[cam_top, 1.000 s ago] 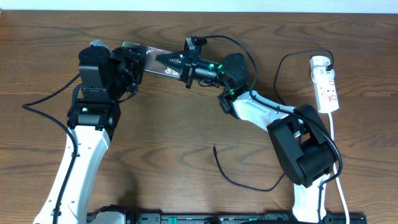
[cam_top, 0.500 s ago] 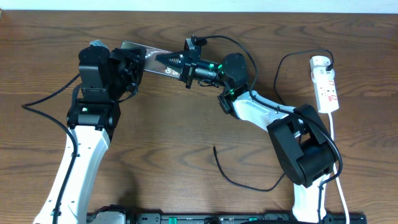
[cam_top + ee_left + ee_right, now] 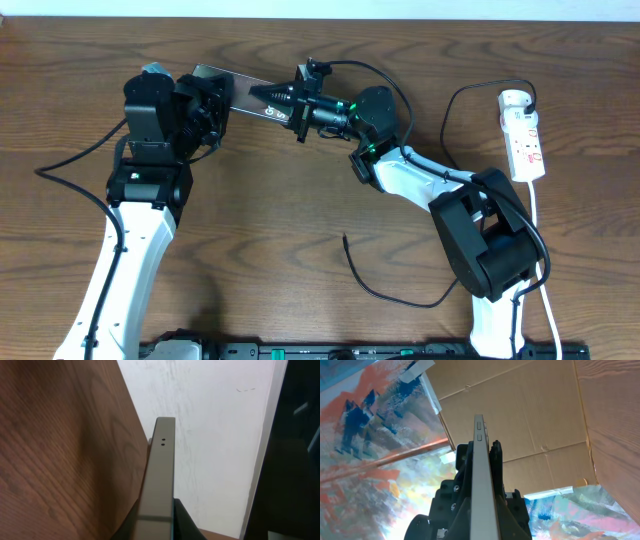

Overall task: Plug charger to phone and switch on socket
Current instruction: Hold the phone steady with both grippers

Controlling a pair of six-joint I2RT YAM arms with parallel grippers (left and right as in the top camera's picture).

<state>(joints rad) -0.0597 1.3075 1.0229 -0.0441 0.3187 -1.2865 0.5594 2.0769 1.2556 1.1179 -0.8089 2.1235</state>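
The phone (image 3: 240,92) is held between both hands; the left gripper (image 3: 213,102) is clamped on one end. The right gripper (image 3: 258,95) pinches the other end.

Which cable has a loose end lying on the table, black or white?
The thin black charger: its plug end lies free on the table. The white cord is attached to the socket.

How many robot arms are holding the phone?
2. The left tool grips the slim dark glossy phone at its left end, and the right tool grips its right end. No other arm shows.
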